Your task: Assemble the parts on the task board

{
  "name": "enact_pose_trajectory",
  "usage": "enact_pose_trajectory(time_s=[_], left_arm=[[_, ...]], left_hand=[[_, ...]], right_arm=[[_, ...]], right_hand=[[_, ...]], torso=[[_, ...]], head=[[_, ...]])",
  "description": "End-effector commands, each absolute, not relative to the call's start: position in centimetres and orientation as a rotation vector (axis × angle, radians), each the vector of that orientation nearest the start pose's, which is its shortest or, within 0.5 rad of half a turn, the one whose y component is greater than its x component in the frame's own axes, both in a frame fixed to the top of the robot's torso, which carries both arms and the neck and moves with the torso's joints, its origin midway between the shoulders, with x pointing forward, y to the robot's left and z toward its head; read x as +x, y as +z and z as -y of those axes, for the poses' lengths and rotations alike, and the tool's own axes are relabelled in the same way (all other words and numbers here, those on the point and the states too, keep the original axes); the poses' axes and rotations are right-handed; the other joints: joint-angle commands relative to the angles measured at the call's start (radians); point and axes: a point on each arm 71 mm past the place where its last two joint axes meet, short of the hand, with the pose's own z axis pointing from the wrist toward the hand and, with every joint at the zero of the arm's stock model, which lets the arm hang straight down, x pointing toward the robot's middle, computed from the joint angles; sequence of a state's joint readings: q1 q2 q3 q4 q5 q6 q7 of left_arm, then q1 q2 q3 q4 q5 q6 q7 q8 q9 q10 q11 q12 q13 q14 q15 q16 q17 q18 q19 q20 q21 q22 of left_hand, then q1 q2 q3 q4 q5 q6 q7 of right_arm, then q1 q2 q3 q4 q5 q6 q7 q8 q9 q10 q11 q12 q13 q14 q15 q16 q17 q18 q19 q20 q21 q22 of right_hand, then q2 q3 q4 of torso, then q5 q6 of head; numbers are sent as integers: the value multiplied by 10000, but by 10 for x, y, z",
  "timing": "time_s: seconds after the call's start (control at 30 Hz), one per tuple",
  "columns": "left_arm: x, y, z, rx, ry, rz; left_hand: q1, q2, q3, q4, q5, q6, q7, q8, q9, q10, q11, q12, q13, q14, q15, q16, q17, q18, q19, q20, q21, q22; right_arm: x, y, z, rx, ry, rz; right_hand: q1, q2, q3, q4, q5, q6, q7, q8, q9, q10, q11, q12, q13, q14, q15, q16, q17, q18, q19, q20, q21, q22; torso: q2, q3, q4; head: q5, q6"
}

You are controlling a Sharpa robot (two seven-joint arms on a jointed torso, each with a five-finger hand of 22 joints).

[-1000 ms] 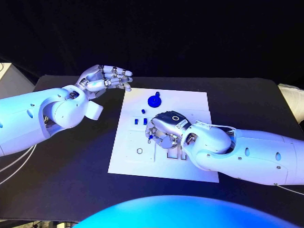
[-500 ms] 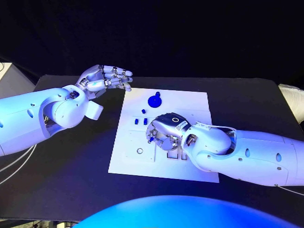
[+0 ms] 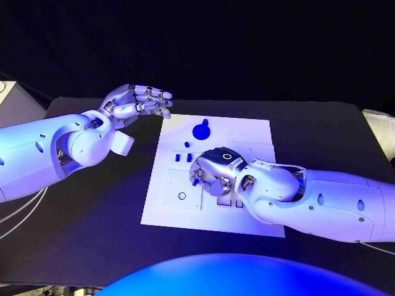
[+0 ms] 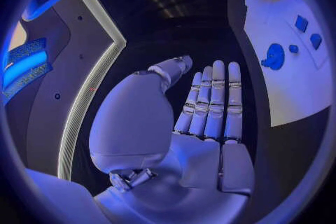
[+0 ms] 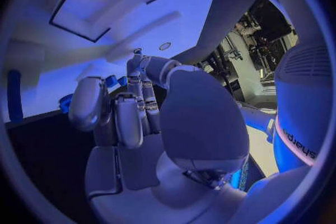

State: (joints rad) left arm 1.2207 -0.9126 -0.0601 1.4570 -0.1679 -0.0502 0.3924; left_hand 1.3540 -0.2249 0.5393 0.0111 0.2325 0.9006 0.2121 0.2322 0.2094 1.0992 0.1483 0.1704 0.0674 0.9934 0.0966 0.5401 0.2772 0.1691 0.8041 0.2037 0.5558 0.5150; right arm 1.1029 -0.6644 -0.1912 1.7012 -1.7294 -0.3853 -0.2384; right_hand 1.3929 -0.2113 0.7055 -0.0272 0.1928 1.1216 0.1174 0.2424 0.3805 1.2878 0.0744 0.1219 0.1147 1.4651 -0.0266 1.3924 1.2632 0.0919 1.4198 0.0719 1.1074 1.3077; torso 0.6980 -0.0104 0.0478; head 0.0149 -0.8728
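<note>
Over the last second the right hand has crept slightly toward the near edge of the task board, fingers curled down over the board's middle; judging by that, it is seating or fetching a part there. It appears to pinch a small blue part at its fingertips. The left hand has stayed raised off the board's far left corner, spread flat and holding nothing. A round blue part lies near the far edge.

White board on a black table; blue parts; silver hands on white arms.
</note>
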Motion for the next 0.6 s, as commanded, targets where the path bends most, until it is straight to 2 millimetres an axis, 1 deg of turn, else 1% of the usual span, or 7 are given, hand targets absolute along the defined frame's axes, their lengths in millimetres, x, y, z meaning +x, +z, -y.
enact_pose_trajectory(time_s=[0.03,0.6], left_arm=[[493,-175,-247,-8900,-16272,-15562],[492,-176,-247,-8915,-16272,-15620]], left_hand=[[66,-35,-54,21,-15,-9,56,-68,-15,-3,42,-39,14,51,14,-52,12,102,79,14,-41,-14],[65,-31,-87,32,-10,-18,53,-70,-19,-12,42,-50,18,45,18,-94,39,100,81,19,-91,-42]], right_arm=[[383,-249,68,-5014,8099,-16681],[385,-255,67,-5235,7769,-16890]], right_hand=[[-66,19,37,-3,3,38,36,30,12,315,-260,-14,8,485,-36,13,-5,-57,-13,-25,-11,1289],[-79,29,46,-17,-3,31,39,27,19,321,-258,-31,10,484,-34,16,-10,-56,-17,-23,-16,1294]], torso=[[3,4,1],[-4,-2,-5]], head=[[-6,2],[-37,2]])
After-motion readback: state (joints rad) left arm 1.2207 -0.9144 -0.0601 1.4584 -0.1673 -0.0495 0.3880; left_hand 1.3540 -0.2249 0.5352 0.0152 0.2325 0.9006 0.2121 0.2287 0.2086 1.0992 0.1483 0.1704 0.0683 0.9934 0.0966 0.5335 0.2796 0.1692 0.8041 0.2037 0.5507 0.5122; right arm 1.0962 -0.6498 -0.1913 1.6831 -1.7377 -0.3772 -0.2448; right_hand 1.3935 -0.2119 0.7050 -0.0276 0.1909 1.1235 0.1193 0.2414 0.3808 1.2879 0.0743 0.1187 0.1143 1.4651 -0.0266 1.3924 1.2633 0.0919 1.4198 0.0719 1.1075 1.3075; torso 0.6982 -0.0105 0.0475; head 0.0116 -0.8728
